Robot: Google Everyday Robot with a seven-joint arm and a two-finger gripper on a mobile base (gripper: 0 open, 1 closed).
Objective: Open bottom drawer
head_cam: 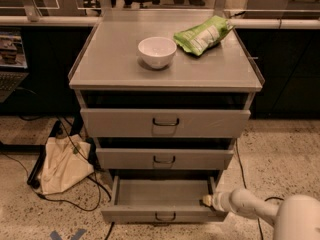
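Note:
The grey cabinet (165, 64) has three drawers. The bottom drawer (160, 215) is pulled out toward me, its inside bare, with a small dark loop handle (165, 217) at the centre of its narrow front. My white arm comes in from the lower right, and my gripper (206, 200) is at the drawer's right side wall near the front corner, touching it. The mid-sized drawer (164, 159) and the tall top drawer (165, 122) above are pushed in.
A white bowl (157, 52) and a green bag (201, 35) lie on the cabinet top. A beige cloth bag (62, 165) and black cables (75, 199) lie on the speckled floor to the left. Dark counters run behind.

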